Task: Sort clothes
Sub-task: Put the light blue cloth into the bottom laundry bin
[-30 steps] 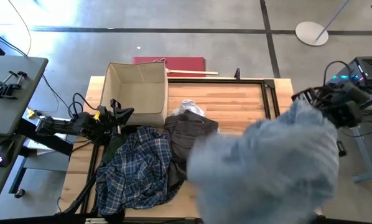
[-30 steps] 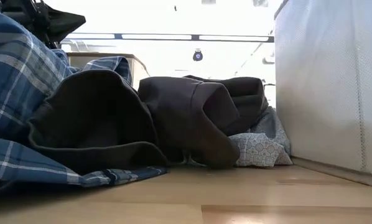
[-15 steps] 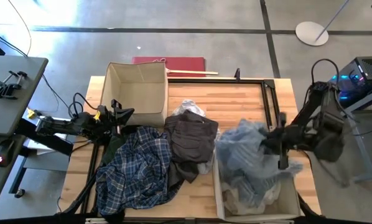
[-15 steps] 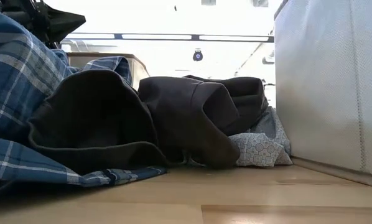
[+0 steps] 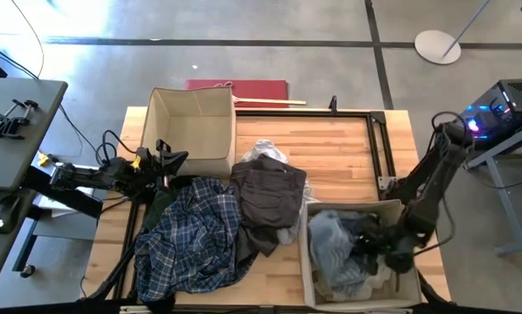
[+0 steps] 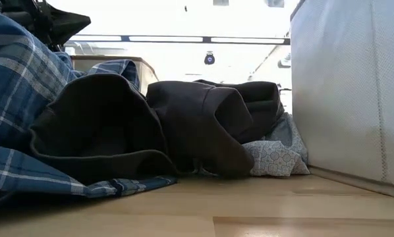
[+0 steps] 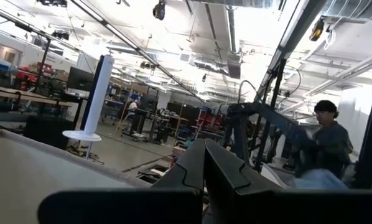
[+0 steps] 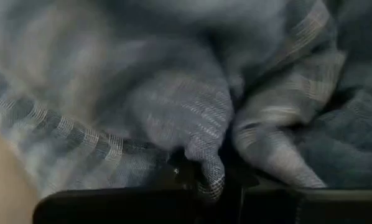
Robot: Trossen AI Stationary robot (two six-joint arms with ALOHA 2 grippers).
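Observation:
My right gripper [image 5: 372, 247] reaches down into the beige box [image 5: 348, 208] at the table's near right and is shut on a pale blue-grey striped garment [image 5: 331, 249] that lies bunched in the box. A blue-and-white plaid shirt [image 5: 191, 240] lies spread at the near left, over a dark green garment [image 5: 159, 205]. A dark grey garment [image 5: 270, 196] lies mid-table on a white patterned one [image 5: 263, 150]. My left gripper [image 5: 167, 157] is shut and empty, beside the second beige box [image 5: 191, 122]. My right gripper pinches a bunched fold of the striped garment [image 8: 212, 163] between its two fingers, coming from above and pointing down into the box. One layer or several, I cannot tell. The cloth lies slack around the fingers, resting in the box.
In the low view the plaid shirt [image 6: 19, 79] and the dark grey garment [image 6: 203, 118] pile at the left, and the box wall [image 6: 348, 85] stands at the right. A black frame [image 5: 379, 139] lies on the table's far right. A person [image 7: 326, 140] stands beyond the table.
My right gripper has come down from high above the table into the near-right box, carrying the pale blue-grey garment. The garment hung spread out below the gripper and now lies bunched inside the box.

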